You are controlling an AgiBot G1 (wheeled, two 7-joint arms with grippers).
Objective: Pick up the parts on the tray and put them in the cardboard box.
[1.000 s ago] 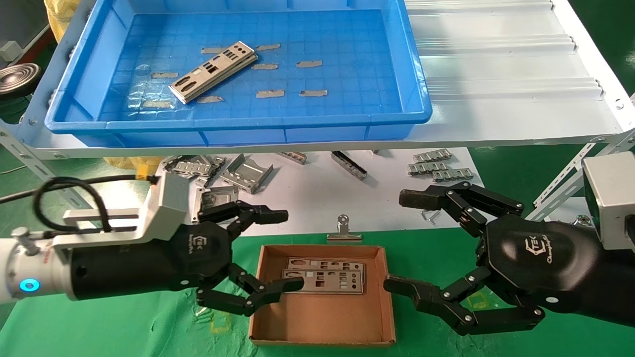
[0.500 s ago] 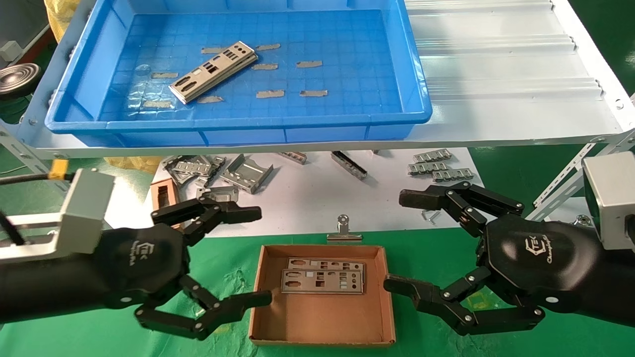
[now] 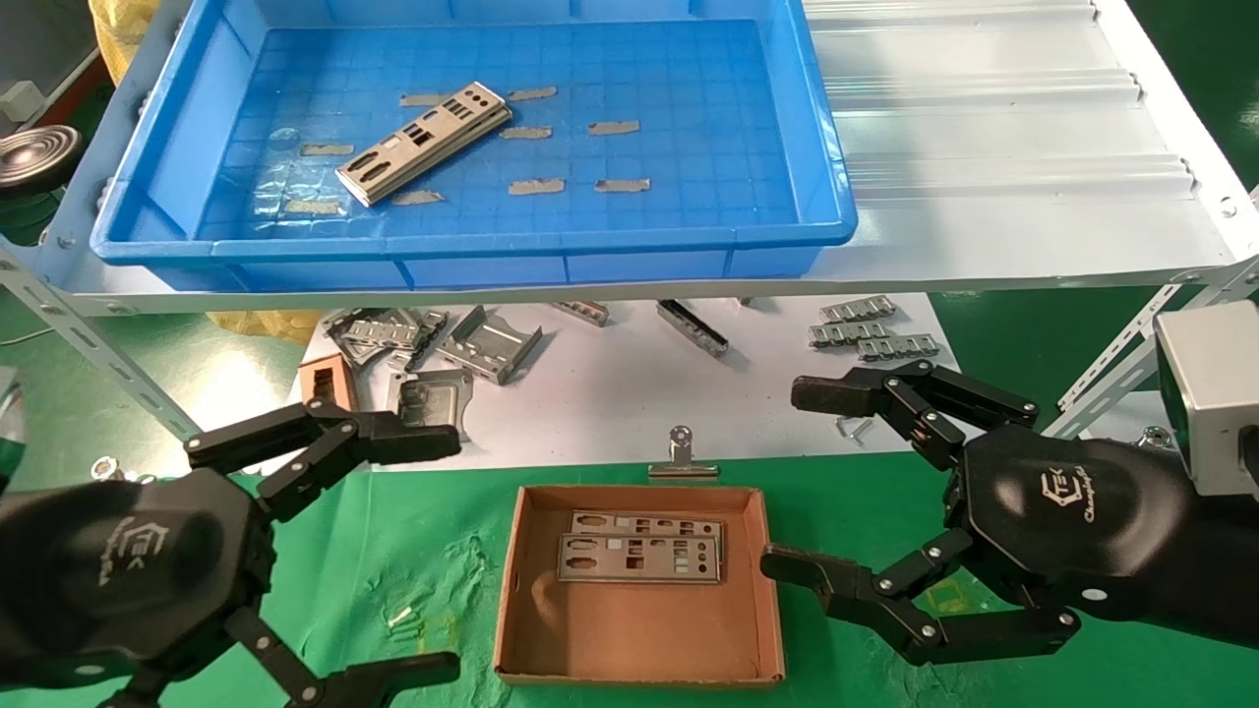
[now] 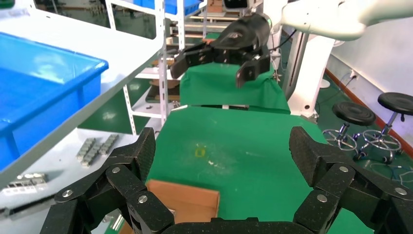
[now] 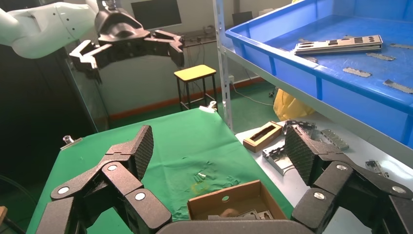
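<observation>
Nearest, the left gripper and right gripper hang spread wide and empty either side of the cardboard box, leaving its mouth clear. Two punched plates lie flat inside it; farther back, on the shelf, the blue tray holds more stacked plates, probably next, among tape scraps

- The left gripper pulled back from the cardboard box, sliding left and toward the robot, fingers spread wide and empty.
- Its lower fingertip left the box's near-left wall.
- The small brown frame block came into sight.
</observation>
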